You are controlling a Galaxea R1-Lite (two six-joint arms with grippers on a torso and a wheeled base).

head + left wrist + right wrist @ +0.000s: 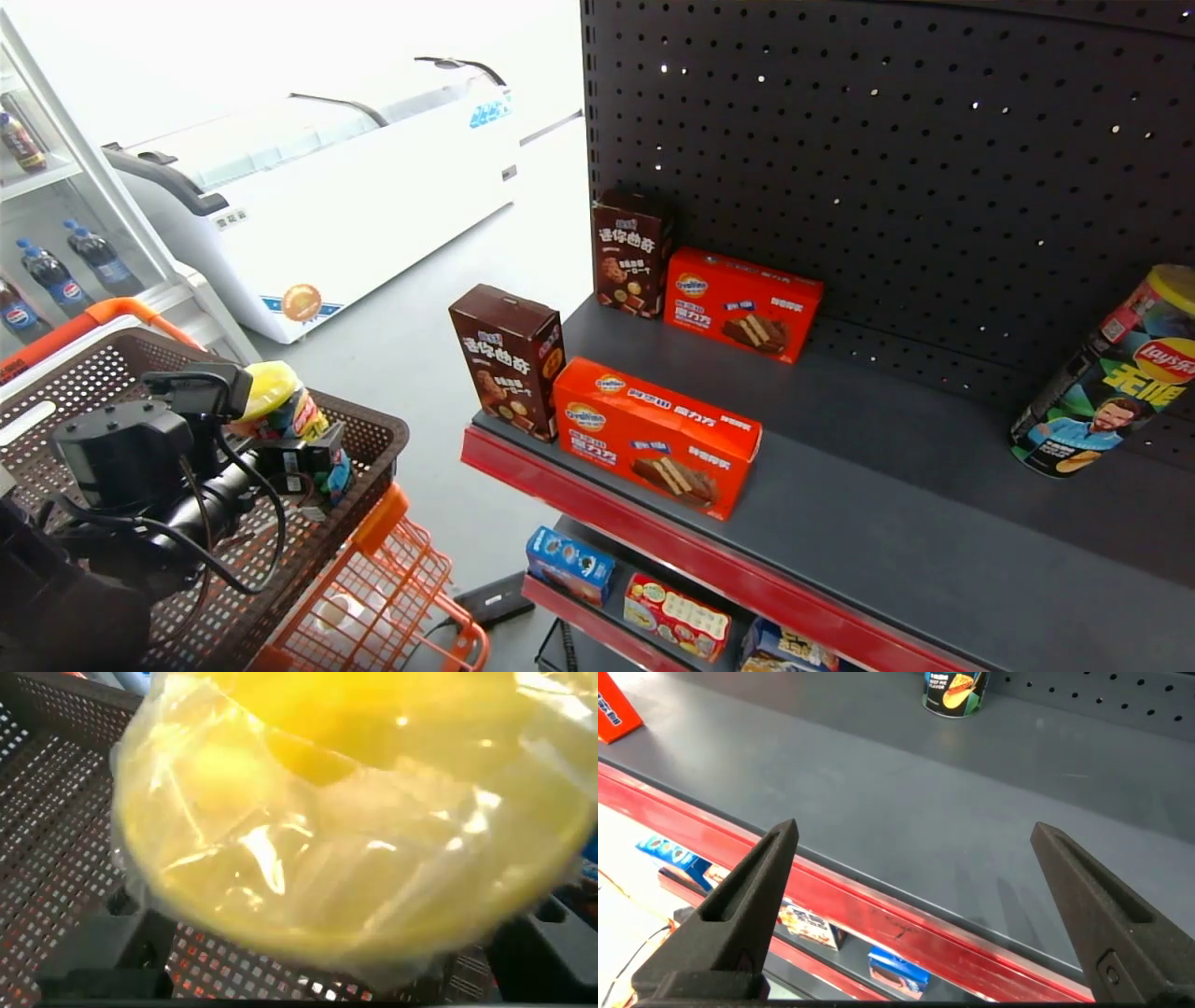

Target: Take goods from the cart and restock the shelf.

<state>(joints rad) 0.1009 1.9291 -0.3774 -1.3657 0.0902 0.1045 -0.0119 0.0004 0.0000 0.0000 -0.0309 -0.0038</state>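
Yellow plastic lid under clear film sat right up against the left wrist camera. That was the chip can [346, 831], and the left gripper [303, 459] had its jaws open around it, with a dark finger [93, 952] showing at either side of the can. From the head camera, the chip can [278, 399] sat tilted with the lid uppermost, in the brown mesh basket of the cart [373, 439] and near the basket's shelf-side rim. The right gripper [915, 835] had its jaws spread wide with nothing between them, hanging over the front of the grey shelf [971, 803], close to the red front edge [878, 905]. On the shelf [887, 485], a brown box [509, 359] stood upright at the front left corner. An orange box [658, 434] sat just beside it along the front edge. Further back, against the black pegboard [887, 140], a second brown box [630, 252] stood next to a second orange box [742, 303]. A second chip can [1111, 373] was way over on the right near the pegboard, well apart from the boxes, and it also poked into the right wrist camera [952, 691]. Below were small packs [569, 560] on the lower shelf. A white chest freezer [327, 196] sat across the floor, with drink bottles [89, 252] in a cooler by the cart.
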